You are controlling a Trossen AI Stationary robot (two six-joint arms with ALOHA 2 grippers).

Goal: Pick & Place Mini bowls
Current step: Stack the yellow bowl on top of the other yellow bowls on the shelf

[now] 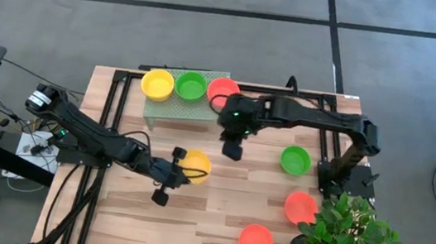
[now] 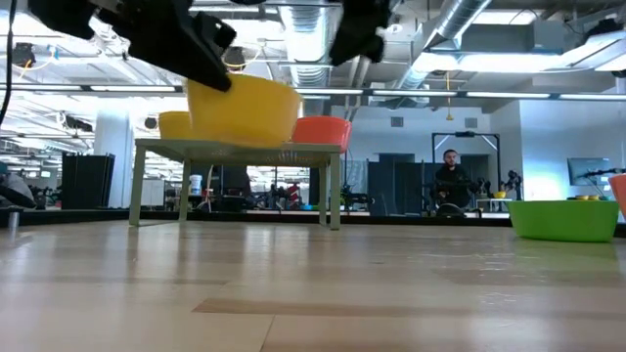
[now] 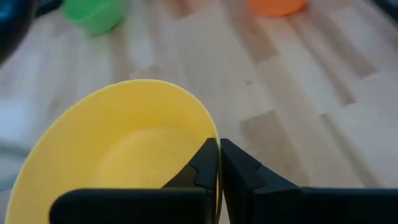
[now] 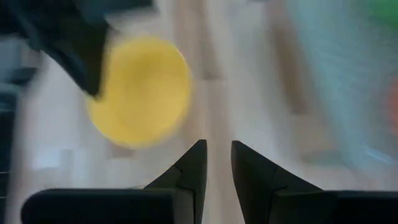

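Left hand [image 3: 219, 171] clamped on yellow mini bowl [image 3: 124, 155], lifted; right hand [image 4: 216, 163] slightly parted, empty.

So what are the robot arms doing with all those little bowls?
They are moving little bowls onto a small green stand. The left gripper is pinched shut on the rim of a yellow bowl and holds it up off the table. The right gripper is slightly open and empty, near the stand, where a yellow, a green and a red bowl already sit. One green and two red bowls wait on the table.
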